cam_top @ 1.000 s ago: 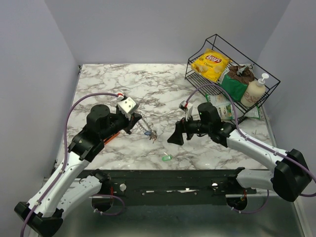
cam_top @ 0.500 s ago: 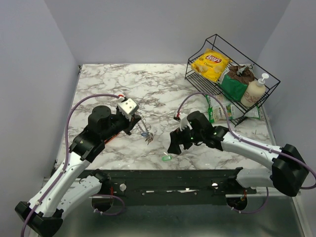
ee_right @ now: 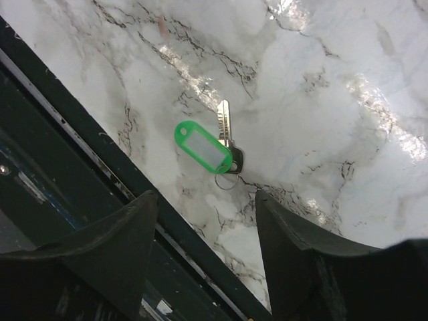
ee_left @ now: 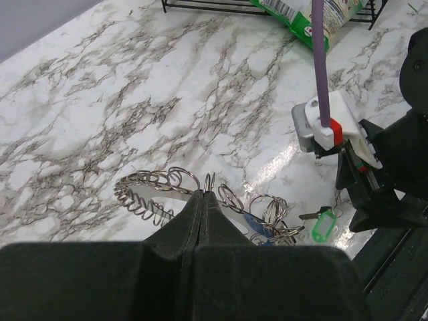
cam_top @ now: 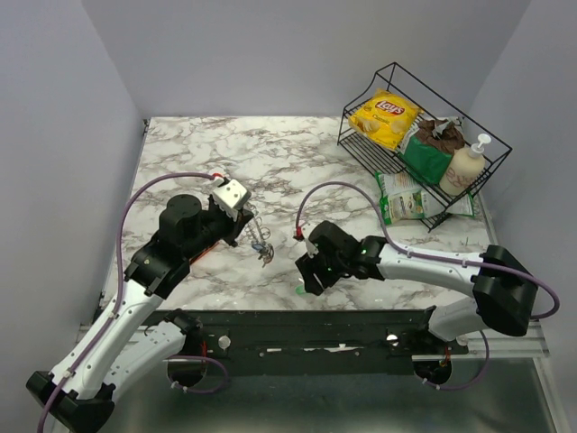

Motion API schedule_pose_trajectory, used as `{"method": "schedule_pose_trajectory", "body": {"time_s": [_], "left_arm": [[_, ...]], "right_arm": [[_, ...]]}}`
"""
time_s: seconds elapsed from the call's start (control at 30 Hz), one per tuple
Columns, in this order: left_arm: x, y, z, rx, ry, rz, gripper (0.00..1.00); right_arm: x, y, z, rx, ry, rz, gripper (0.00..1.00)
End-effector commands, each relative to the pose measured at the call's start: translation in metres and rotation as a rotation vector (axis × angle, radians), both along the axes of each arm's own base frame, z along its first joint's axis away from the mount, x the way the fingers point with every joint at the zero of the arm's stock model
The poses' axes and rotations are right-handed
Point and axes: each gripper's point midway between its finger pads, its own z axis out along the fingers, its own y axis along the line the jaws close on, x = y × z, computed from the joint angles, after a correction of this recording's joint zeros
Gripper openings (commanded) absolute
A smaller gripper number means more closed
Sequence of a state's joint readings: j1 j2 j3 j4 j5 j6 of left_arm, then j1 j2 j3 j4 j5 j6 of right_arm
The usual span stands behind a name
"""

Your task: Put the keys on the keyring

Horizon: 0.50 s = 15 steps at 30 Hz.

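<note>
Marble-patterned bench (cam_top: 297, 153) carries all of it. The left jaws are pinched tight on the keyring (ee_left: 157, 176), a coiled silvery loop that sticks out from their tips left of the bench's middle, toward the near edge. Several small rings (ee_left: 273, 208) and a blue key head (ee_left: 249, 224) bunch at its right end. Whether the loop rests on the bench or hangs just over it, I cannot tell.

The right jaws stand apart and point down over the green-headed key (ee_right: 204, 148), with one finger on each side and neither touching it. That key lies flat on the bench just beside the near edge, about midway along. Its metal blade angles away from the edge. It lies apart from the keyring, to the keyring's right.

At the far right corner sits a black wire basket (cam_top: 394, 66) holding a yellow chips bag (cam_top: 386, 115) and a pump bottle (cam_top: 464, 167). A green packet (cam_top: 410, 200) lies on the bench just in front of the basket.
</note>
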<state>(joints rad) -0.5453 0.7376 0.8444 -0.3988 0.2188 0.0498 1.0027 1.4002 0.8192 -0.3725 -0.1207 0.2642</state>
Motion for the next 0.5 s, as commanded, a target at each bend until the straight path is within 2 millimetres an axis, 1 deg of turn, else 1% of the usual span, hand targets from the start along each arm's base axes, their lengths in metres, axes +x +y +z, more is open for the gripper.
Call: {"method": "schedule_pose_trajectory", "body": {"time_s": [0.0, 0.13, 0.17, 0.27, 0.37, 0.4, 0.47], "left_arm": [[0.004, 0.007, 0.020, -0.047, -0.057, 0.052, 0.00], [0.003, 0.006, 0.021, -0.057, -0.052, 0.044, 0.00], [0.003, 0.006, 0.021, -0.060, -0.048, 0.045, 0.00], [0.003, 0.006, 0.022, -0.062, -0.048, 0.044, 0.00], [0.003, 0.006, 0.023, -0.065, -0.053, 0.046, 0.00], [0.003, 0.007, 0.023, -0.066, -0.053, 0.050, 0.00], [0.003, 0.007, 0.026, -0.071, -0.060, 0.052, 0.00]], "right_arm": [[0.003, -0.002, -0.008, -0.101, -0.052, 0.002, 0.65], [-0.003, 0.001, -0.017, -0.141, -0.045, 0.030, 0.62], [0.002, -0.001, -0.019, -0.159, -0.067, 0.019, 0.62], [0.003, -0.003, -0.022, -0.179, -0.072, 0.025, 0.58], [0.002, -0.004, -0.025, -0.190, -0.074, 0.036, 0.57], [0.002, -0.004, -0.025, -0.194, -0.074, 0.037, 0.54], [0.003, -0.003, -0.025, -0.194, -0.080, 0.044, 0.54]]}}
